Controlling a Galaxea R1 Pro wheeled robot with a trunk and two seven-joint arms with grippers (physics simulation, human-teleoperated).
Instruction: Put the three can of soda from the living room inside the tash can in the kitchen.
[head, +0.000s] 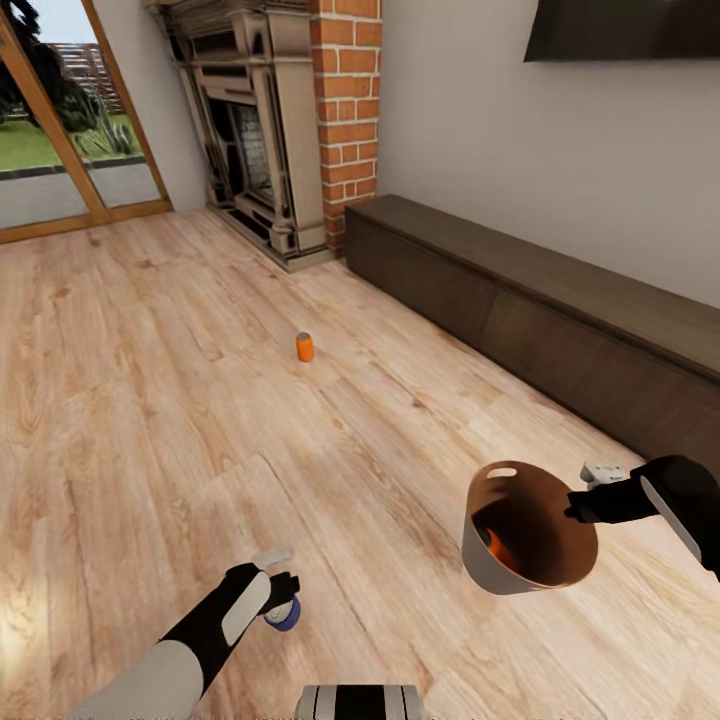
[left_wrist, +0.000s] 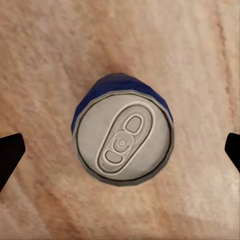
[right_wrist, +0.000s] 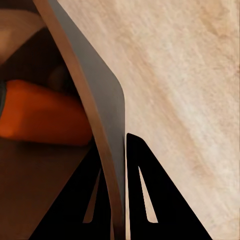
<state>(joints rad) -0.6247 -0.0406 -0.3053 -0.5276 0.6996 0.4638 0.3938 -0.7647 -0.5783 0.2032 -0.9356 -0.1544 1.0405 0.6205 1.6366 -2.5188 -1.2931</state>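
Head view first, from our left side: our left gripper (head: 283, 600) hangs low over the wood floor (head: 150, 400) with the blue can (head: 283, 612) right under it. Looking along that gripper's fingers (left_wrist: 10, 155), we see the blue can (left_wrist: 123, 136) from above, silver top and pull tab facing the camera, standing on the planks. The two dark fingertips sit wide apart at either side of it, not touching it, so the left gripper is spread and holds nothing.

Farther ahead, near the middle of the room, an orange can (head: 305, 346) stands upright on the floor, well apart from both arms, with the brick fireplace (head: 345, 110) and a long dark cabinet (head: 540, 300) behind it along the wall.

On our right, the right gripper (head: 578, 505) grips the rim of the trash pail (head: 480, 560), which is held tilted above the floor with its copper inside toward us. A second orange can (head: 497, 548) lies inside it. In the right wrist view the two fingers (right_wrist: 145, 200) are closed on the pail's wall (right_wrist: 100, 110), one on each side, and the orange can (right_wrist: 45, 117) lies within.
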